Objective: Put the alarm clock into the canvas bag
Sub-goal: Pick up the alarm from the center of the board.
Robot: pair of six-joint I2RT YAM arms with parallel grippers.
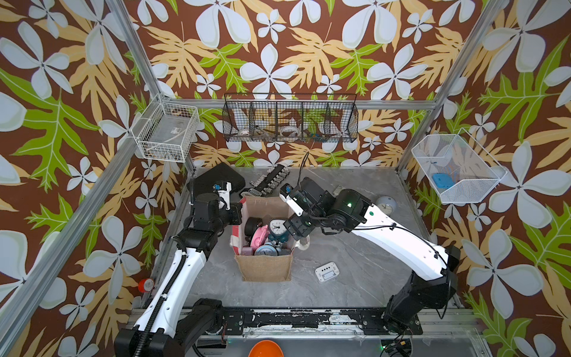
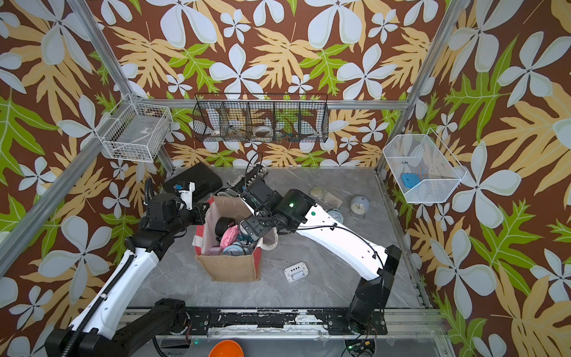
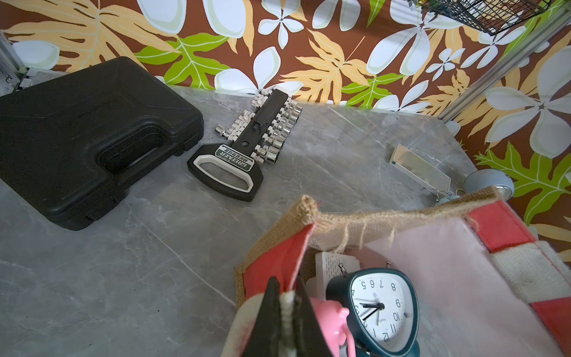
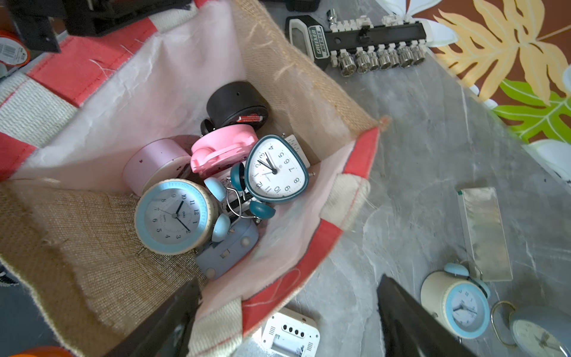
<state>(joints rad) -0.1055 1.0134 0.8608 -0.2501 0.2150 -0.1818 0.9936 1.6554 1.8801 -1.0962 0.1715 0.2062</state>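
The canvas bag (image 1: 265, 267) (image 2: 231, 265) stands open mid-table, burlap with red-and-white striped sides. Several alarm clocks lie inside it. On top is a teal-rimmed alarm clock (image 1: 277, 227) (image 3: 383, 309) (image 4: 276, 170) with a white face, leaning on a pink one (image 4: 222, 148). My left gripper (image 1: 239, 213) (image 3: 289, 296) is shut on the bag's left striped rim (image 3: 278, 262). My right gripper (image 1: 295, 230) (image 4: 289, 284) hovers open over the bag's right rim, with nothing between its fingers.
On the table right of the bag lie a white digital clock (image 1: 327, 271), a cream-and-blue clock (image 4: 457, 304) and a grey round clock (image 1: 386, 202). A black plastic case (image 1: 216, 179) and a socket rail (image 1: 270, 179) sit behind the bag. A clear plate (image 4: 483, 231) lies nearby.
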